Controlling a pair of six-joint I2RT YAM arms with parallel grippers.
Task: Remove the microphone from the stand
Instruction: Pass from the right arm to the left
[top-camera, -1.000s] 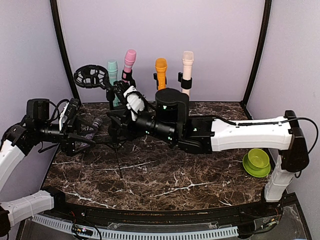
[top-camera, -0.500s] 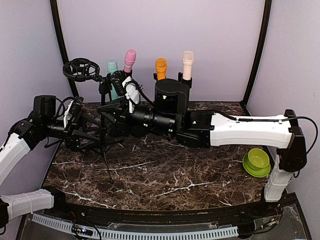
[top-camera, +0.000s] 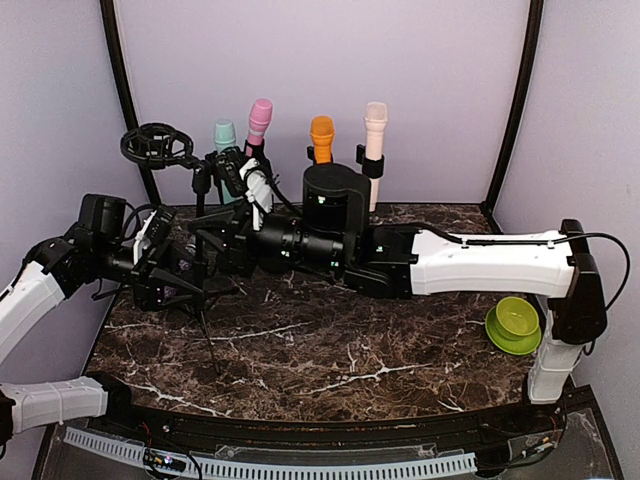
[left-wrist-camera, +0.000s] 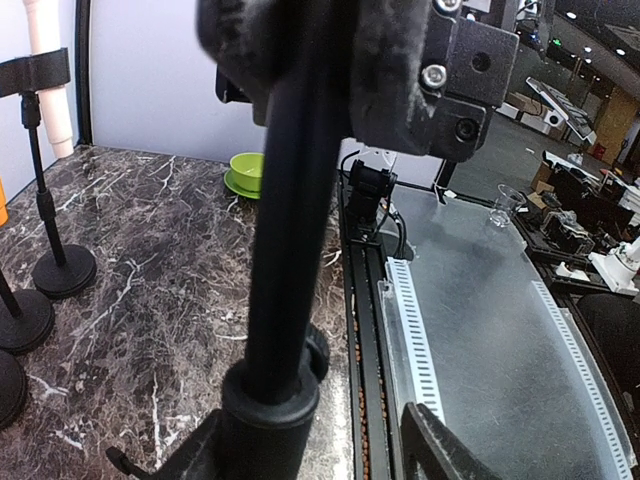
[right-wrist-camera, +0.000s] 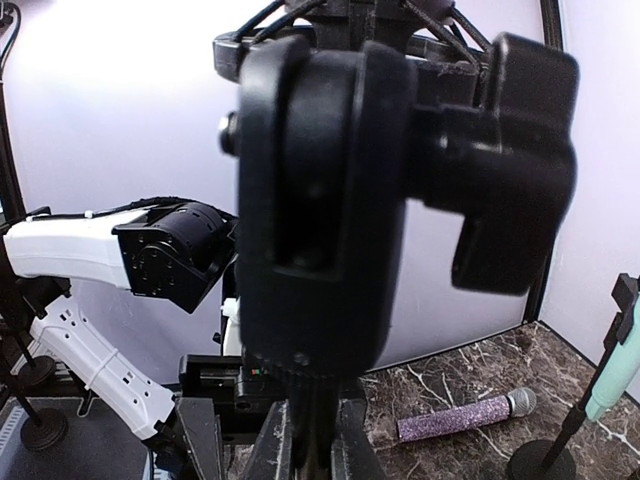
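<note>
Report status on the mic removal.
Right gripper shut on tripod stand. Left gripper open, straddling same stand. Shock mount looks empty; purple microphone lying on table. Nothing in the way.

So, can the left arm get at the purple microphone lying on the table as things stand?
Probably not straight away: the left gripper straddles the stand and must back off first. The purple microphone itself lies uncovered.
</note>
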